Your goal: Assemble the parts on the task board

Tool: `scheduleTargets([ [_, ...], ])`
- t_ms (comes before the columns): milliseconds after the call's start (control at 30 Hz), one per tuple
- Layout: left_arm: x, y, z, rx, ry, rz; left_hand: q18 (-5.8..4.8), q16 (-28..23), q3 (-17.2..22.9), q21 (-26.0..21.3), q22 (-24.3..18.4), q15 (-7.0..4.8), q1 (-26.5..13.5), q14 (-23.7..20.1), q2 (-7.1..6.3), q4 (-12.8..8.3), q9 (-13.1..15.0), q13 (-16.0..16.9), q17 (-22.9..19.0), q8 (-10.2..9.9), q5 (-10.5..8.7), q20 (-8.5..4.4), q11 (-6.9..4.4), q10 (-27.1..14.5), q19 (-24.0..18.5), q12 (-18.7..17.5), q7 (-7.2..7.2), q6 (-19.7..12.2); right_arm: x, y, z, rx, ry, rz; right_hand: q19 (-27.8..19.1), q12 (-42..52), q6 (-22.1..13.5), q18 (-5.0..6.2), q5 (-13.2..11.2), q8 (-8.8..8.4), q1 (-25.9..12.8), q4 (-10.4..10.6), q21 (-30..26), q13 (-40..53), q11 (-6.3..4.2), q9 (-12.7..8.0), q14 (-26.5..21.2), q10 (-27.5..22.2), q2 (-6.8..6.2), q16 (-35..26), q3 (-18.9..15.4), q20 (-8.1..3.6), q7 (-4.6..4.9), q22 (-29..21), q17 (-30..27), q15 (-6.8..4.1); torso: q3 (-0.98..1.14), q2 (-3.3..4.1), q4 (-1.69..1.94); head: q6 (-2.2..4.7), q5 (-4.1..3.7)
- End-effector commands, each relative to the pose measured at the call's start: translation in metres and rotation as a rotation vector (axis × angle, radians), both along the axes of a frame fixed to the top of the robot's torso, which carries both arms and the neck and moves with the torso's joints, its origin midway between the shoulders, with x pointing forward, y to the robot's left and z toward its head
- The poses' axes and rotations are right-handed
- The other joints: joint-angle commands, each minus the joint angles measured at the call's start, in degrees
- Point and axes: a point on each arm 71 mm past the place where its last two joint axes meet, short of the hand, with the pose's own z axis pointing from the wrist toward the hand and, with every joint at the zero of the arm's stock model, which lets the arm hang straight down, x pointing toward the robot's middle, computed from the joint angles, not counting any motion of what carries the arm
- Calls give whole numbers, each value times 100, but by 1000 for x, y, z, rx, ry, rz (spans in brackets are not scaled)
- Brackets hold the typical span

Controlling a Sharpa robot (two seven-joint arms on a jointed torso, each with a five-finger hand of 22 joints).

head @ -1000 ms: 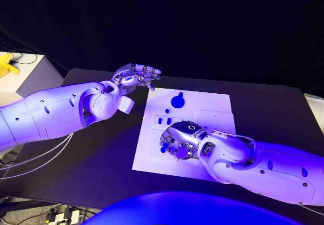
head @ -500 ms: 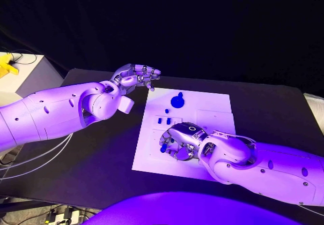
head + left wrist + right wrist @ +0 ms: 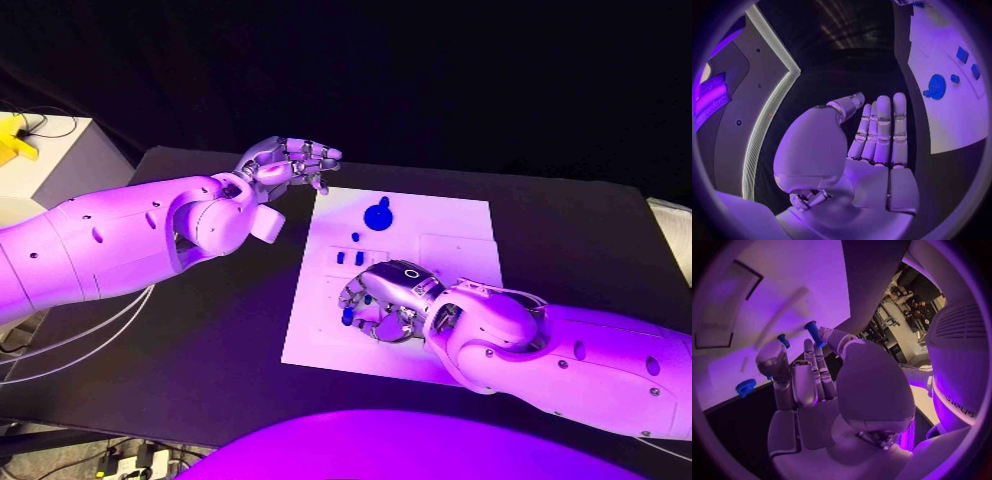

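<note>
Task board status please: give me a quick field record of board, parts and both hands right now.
board: white task board on the black table
far part: round blue part near the board's far edge
middle parts: small blue parts in a row
right hand: low over the board's near half, fingertips at a blue peg; grip cannot be told
left hand: off the board's far left corner, holds nothing

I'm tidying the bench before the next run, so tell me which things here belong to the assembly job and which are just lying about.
Part of the job:
task board
round blue part
small blue parts
blue peg at the right hand's fingers

Lying about:
yellow object on the white stand
cables
</note>
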Motion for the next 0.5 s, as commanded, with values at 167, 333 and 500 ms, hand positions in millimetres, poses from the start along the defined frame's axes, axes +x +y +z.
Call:
scheduleTargets([
  [167, -1, -1, 1, -5, -1, -17, 84, -35, -28, -23, -11, 15, -14, -24, 32, -7, -5, -11, -8, 35, -6, 11, 1, -31, 45, -20, 7, -41, -1, -4, 3, 50, -4, -14, -37, 40, -58, 107, 37, -39, 16, -3, -50, 4, 1, -13, 31, -50, -60, -40, -55, 16, 3, 15, -29, 31, -6, 1, 1, 1, -25],
  [333, -1, -1, 0, -4, -1, -16, 84, -35, -28, -23, -11, 15, -14, -24, 32, -7, -5, -11, -8, 35, -6, 11, 1, -31, 45, -20, 7, -41, 1, -9, 4, 66, -13, -42, -70, 62, -100, 124, 61, -68, 20, -8, -157, 3, 9, -23, 11, -83, -67, -79, -86, 18, 33, -30, -103, 35, -5, -3, 0, 1, -41],
  [500, -1, 0, 0, -3, 0, -14, 84, -35, -28, -23, -11, 15, -14, -24, 32, -7, -5, -11, -8, 35, -6, 11, 1, -31, 45, -20, 7, -41, 2, -19, 10, 114, -25, -77, -106, 125, -179, 142, 146, -128, 96, -51, -283, 4, 19, -44, -28, -170, -54, -149, -139, 24, 46, -84, -215, 42, -1, -6, 0, 1, -68],
])
